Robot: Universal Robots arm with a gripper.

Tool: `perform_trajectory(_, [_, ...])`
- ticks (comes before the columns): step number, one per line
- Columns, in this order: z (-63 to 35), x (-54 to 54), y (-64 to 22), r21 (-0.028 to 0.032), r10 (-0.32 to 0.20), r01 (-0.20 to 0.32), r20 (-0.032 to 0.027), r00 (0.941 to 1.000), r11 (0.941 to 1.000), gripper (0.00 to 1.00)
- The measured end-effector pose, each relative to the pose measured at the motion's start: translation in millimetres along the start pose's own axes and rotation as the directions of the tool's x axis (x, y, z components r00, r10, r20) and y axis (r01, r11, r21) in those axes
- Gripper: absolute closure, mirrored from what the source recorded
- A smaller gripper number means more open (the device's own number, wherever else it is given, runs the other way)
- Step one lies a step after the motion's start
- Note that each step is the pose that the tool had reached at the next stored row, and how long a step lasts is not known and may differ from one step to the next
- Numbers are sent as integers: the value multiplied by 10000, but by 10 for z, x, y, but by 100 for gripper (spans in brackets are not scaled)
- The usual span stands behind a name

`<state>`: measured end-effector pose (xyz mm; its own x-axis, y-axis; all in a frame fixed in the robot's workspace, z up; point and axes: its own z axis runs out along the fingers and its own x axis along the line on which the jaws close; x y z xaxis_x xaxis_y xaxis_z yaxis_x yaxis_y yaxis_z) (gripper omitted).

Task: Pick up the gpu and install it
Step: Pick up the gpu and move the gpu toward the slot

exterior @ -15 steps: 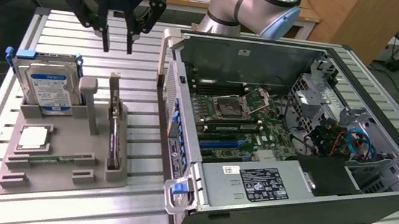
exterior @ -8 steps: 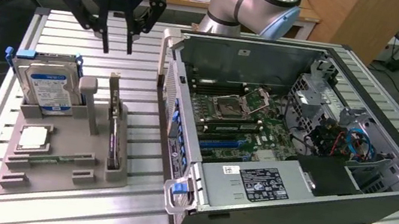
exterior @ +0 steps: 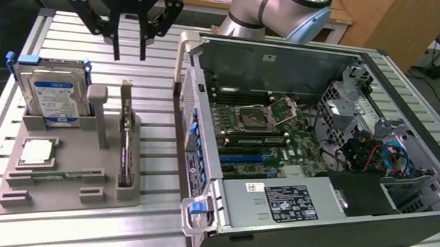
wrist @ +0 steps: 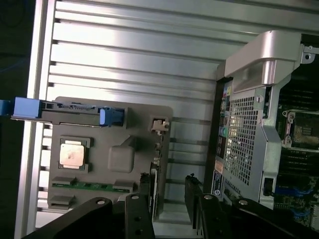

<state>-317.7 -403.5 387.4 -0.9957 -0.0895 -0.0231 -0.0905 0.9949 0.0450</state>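
**Gripper (exterior: 129,54) released, hanging above the gpu (exterior: 123,141)**

Fingers (wrist: 142,201) stand spread with nothing between them, clear of the card. The gpu stands on edge in a slot of the grey holder (exterior: 57,187), on the side toward the open case (exterior: 327,182). In the wrist view its edge (wrist: 155,191) shows between the fingers, close to one. A hard drive (exterior: 51,92) stands upright in the holder, to the exterior view's left of the card. Holder and case rest on the slatted table (exterior: 137,244).
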Motion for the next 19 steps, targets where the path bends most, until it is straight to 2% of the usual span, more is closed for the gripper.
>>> perform_trajectory(19, [0,15,-162,-3,-87,87,-2,10000,10000,58])
